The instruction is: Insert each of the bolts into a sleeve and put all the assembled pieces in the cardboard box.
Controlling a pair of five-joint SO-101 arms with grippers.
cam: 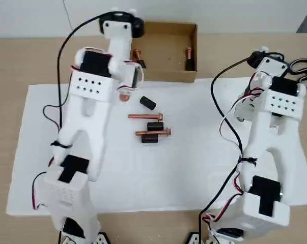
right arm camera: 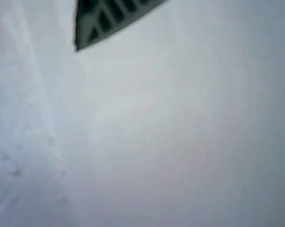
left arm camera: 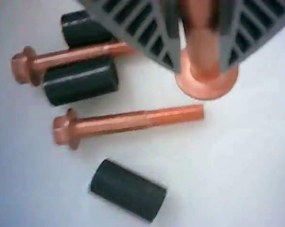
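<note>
My left gripper [left arm camera: 202, 61] is shut on a copper bolt [left arm camera: 206, 82] that hangs head down just above the white sheet; in the high view it [cam: 123, 94] sits just in front of the cardboard box [cam: 168, 23]. Two more bolts [cam: 145, 117] [cam: 153, 132] lie on the sheet beside three black sleeves [cam: 148, 103] [cam: 155, 125] [cam: 150, 137]. In the left wrist view the nearest loose bolt [left arm camera: 128, 122] and a sleeve [left arm camera: 128, 189] lie close by. Two assembled pieces [cam: 137, 56] [cam: 189, 58] rest inside the box. My right gripper [cam: 249, 104] hangs low over the sheet at the right.
A white sheet [cam: 194, 173] covers most of the wooden table. Black cables [cam: 303, 66] run along both arms. The sheet between the arms is bare in front of the loose parts.
</note>
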